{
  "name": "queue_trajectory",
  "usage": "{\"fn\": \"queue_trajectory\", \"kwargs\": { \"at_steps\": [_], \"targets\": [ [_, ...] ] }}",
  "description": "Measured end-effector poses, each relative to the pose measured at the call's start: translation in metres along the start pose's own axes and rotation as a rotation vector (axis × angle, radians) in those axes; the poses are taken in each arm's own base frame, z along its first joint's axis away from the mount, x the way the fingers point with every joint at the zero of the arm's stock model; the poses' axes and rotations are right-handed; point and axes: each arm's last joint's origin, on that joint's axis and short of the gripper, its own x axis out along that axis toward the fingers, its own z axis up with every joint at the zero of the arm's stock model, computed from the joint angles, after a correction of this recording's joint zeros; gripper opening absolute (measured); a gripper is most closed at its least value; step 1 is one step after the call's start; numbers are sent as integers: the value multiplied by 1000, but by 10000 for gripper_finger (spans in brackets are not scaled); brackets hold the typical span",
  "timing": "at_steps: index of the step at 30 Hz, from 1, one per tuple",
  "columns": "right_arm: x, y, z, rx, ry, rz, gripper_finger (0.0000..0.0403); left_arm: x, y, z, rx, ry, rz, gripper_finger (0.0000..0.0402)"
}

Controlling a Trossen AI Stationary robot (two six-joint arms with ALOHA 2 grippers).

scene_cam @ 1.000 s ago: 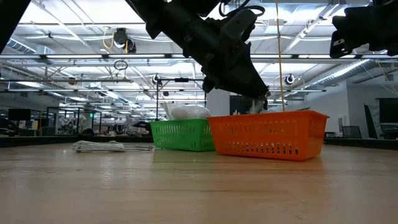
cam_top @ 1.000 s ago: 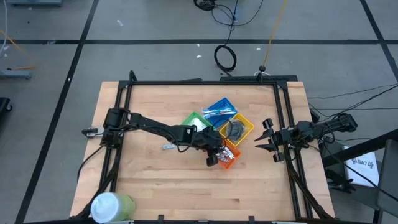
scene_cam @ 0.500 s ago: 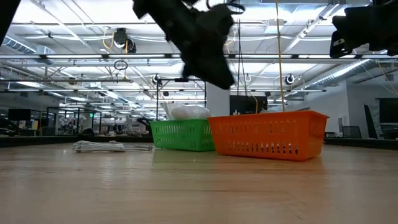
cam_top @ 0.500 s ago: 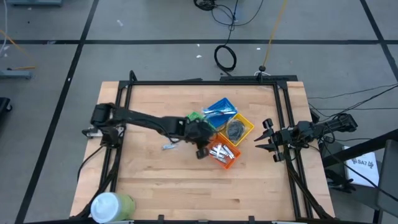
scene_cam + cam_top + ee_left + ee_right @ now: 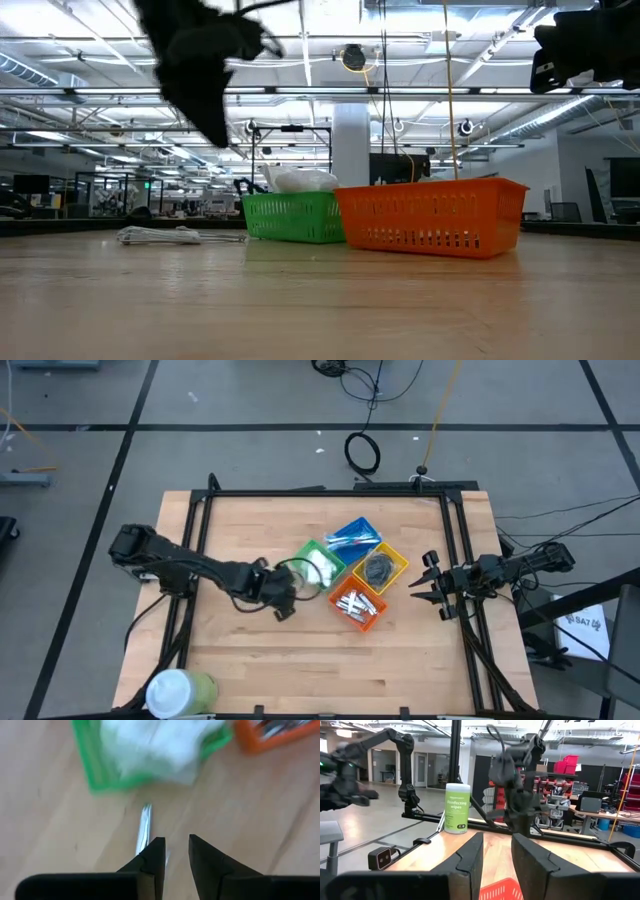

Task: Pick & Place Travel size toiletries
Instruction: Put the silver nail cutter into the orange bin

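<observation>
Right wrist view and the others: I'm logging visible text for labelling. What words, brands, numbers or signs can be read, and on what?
"Disinfecting wipes": on the label of the green-and-white wipes canister in the right wrist view; the smaller line above it and the print below are too small to read.
White sheet beside the table in the high view: dark print, too small to read.
Left wrist view and low view: no readable text.

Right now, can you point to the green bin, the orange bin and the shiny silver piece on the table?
green bin (image 5: 293, 217), low view, front mesh wall.
orange bin (image 5: 430, 215), low view, front mesh wall.
silver metal piece (image 5: 144, 826), left wrist view, middle of its length.
</observation>
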Motion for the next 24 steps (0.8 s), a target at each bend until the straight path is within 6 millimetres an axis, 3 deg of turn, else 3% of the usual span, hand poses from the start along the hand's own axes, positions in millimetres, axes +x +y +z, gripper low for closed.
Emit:
{"fn": "queue_trajectory", "kwargs": {
  "at_steps": [4,11,17,24],
  "targets": [
    [0,0,0,0,1,0,91,16,20,-34,-124,67,69,101],
    [0,0,0,0,2,0,91,47,48,-84,-263,215,136,199],
    [0,0,0,0,1,0,91,55,43,-85,-145,231,-21,251],
    [0,0,0,0,1,0,91,55,41,-84,-131,234,-62,259]
  ]
}}
